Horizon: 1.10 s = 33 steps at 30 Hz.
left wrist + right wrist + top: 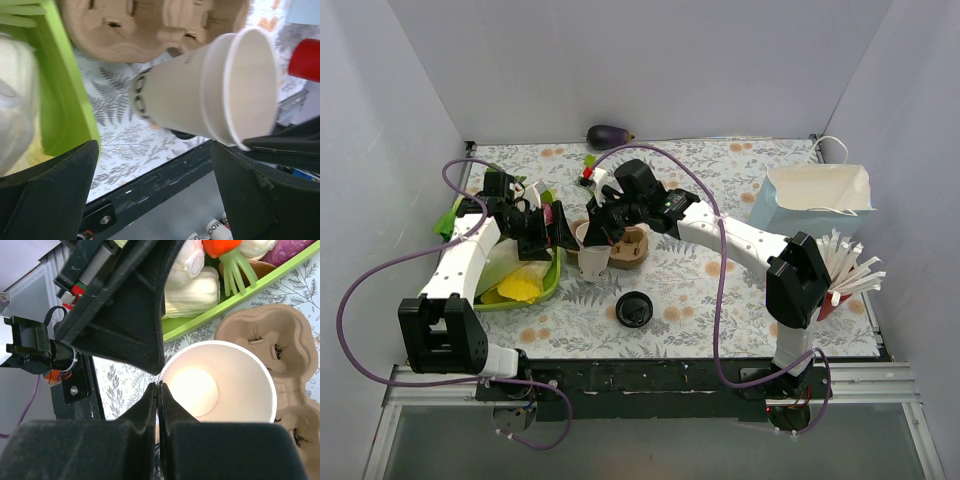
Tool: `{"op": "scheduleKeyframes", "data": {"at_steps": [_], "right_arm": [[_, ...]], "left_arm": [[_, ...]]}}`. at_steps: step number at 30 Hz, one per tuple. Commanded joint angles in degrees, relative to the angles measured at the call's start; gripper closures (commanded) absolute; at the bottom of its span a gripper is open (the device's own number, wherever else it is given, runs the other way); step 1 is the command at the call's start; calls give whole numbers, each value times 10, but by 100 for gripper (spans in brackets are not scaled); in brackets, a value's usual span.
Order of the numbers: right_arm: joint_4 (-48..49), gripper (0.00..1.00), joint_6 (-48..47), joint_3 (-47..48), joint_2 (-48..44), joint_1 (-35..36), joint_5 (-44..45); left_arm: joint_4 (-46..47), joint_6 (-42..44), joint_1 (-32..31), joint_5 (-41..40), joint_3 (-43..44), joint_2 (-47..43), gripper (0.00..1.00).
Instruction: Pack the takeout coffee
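Note:
No cup with a lid on it is in view. A lidless white paper cup (593, 265) with dark print is held in the air beside the brown cardboard cup carrier (632, 248). It also shows in the left wrist view (200, 100) and the right wrist view (220, 385). My right gripper (598, 232) (160, 387) is shut on the near rim of this cup. My left gripper (560, 228) (152, 165) is open and empty just left of the cup. A loose black round lid (634, 309) lies on the table in front of the cup.
A green tray (535, 293) of toy food sits at the left, under the left arm. A light blue paper bag (818, 200) stands at the right. A red cup of straws (840, 285) is near the right arm. An eggplant (608, 134) lies at the back.

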Motion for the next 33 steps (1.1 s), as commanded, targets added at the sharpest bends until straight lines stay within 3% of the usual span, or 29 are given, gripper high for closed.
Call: {"op": "scheduleKeyframes", "data": {"at_steps": [1, 9, 15, 27, 29, 30, 33], "right_arm": [[63, 99, 5, 35, -26, 5, -14], [61, 99, -19, 13, -44, 5, -18], [47, 99, -80, -56, -61, 8, -57], [24, 99, -355, -168, -108, 63, -48], [8, 91, -378, -170, -112, 70, -48], [-2, 81, -394, -166, -112, 71, -50], [-43, 72, -414, -139, -104, 74, -58]], "left_arm": [[7, 9, 1, -80, 2, 22, 5], [-2, 19, 1, -96, 10, 27, 6], [-39, 50, 0, -161, 57, 12, 6], [7, 47, 0, -191, 70, -10, 6], [7, 47, 0, -188, 66, -11, 6], [6, 46, 0, -187, 65, -13, 6], [8, 44, 0, -181, 60, -18, 6]]}}
